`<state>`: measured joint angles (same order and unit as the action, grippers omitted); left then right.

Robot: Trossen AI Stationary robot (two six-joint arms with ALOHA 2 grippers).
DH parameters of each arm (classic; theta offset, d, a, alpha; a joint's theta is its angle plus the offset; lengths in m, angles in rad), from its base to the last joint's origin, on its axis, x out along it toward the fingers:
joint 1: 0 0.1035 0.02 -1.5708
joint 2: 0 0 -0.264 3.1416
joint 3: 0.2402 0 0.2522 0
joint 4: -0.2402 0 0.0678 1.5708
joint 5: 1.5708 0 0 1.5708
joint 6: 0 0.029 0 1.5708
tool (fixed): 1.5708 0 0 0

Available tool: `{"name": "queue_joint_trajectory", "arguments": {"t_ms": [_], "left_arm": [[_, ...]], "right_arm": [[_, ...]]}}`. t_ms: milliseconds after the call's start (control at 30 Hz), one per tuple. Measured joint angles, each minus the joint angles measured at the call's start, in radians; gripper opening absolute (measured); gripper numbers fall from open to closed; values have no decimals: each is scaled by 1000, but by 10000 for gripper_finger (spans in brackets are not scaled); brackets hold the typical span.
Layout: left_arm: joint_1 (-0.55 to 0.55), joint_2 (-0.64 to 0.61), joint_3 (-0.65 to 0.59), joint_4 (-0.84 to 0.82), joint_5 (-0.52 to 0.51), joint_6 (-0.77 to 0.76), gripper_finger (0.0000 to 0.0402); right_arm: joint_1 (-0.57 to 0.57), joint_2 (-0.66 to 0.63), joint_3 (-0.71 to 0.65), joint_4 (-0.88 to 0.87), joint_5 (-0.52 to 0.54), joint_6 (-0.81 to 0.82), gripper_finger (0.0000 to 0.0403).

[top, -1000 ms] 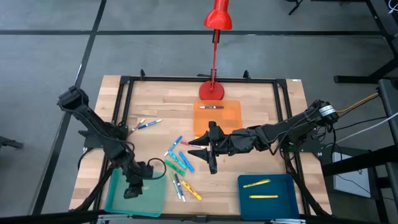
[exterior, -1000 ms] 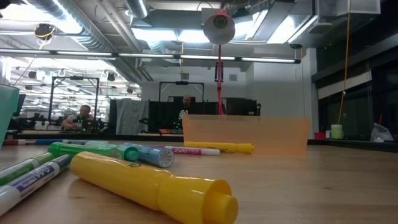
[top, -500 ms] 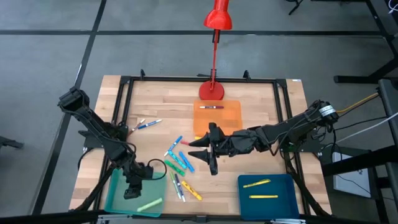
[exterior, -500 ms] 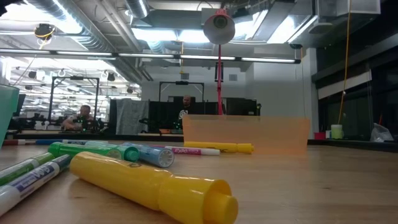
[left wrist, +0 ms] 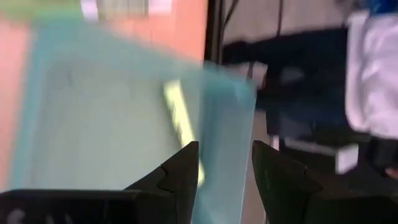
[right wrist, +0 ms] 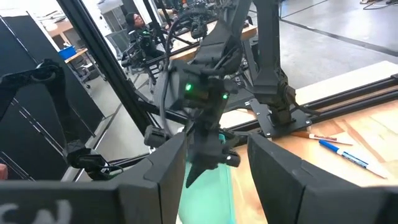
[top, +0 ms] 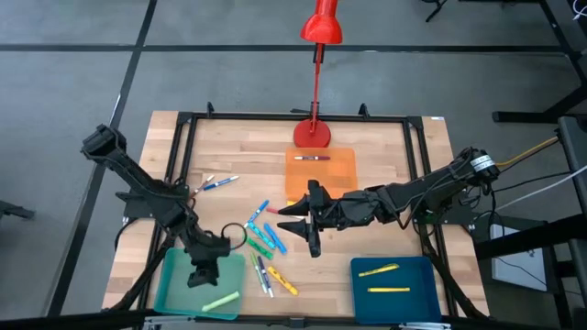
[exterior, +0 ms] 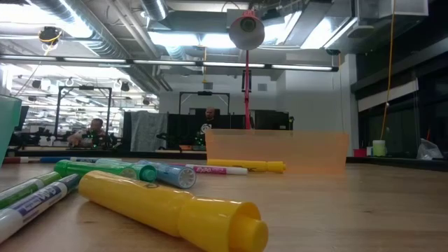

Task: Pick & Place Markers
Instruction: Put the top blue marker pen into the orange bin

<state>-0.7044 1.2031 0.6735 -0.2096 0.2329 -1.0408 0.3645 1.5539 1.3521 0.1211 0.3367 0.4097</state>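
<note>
My left gripper (top: 200, 275) hovers open over the teal tray (top: 179, 295) at the table's near left. In the left wrist view its fingers (left wrist: 183, 165) stand apart with nothing between them. One light green marker (top: 220, 300) (left wrist: 180, 121) lies flat on that tray's floor. Several markers (top: 262, 243), green, blue, orange and yellow, lie loose on the wood mid-table; the low view shows a yellow one (exterior: 175, 210) closest. My right gripper (top: 292, 218) (right wrist: 217, 168) waits open and empty above the table's middle, pointing toward the left arm.
The blue tray (top: 431, 295) at the near right holds two yellow markers (top: 378, 270). The orange tray (top: 339, 174) at the back holds one marker (top: 312, 158), in front of the red lamp (top: 314, 133). Two pens (top: 215, 183) lie at the far left.
A light green marker now lies in the teal tray, where none showed a second ago. My left gripper has risen a little and shifted slightly toward the table's right edge, staying over the tray.
</note>
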Motion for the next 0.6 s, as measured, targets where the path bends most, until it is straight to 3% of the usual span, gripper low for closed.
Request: {"name": "queue_joint_trajectory", "arguments": {"t_ms": [300,600], "left_arm": [[127,-125,0,17,-229,216,143],[276,-207,0,20,-321,384,143]], "right_arm": [[0,0,0,-18,-35,-77,171],[0,0,0,-169,-33,-71,171]]}}
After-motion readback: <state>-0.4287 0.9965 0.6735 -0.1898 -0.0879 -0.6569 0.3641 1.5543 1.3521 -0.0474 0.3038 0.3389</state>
